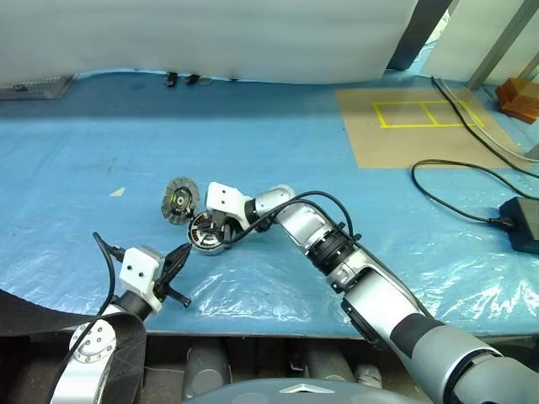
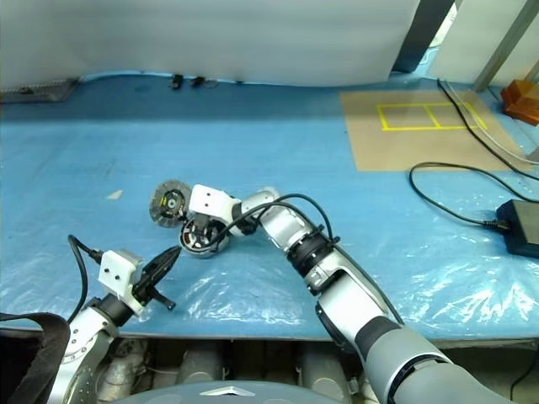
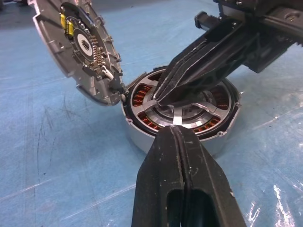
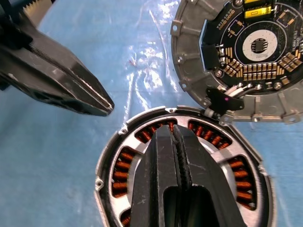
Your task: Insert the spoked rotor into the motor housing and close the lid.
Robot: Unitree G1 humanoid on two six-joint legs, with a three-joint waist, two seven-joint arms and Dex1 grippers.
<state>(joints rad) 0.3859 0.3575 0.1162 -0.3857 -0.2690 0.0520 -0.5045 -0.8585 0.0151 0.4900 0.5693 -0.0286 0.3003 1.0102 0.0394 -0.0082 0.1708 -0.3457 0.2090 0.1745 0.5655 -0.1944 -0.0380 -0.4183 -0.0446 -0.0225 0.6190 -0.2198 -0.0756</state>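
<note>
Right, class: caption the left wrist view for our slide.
Right gripper, shut, presses the spoked rotor inside the motor housing; lid open.

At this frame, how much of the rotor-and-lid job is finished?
Done: the spoked rotor sits inside the motor housing, copper windings showing around it. In hand: the right gripper, shut, presses its tip onto the rotor; the left gripper, shut, waits beside the housing. Left: the lid stands open, tilted up at the rim.

tiny white print rings the lid [image 4: 246,52] board at the frame's upper right; too small to read.
</note>
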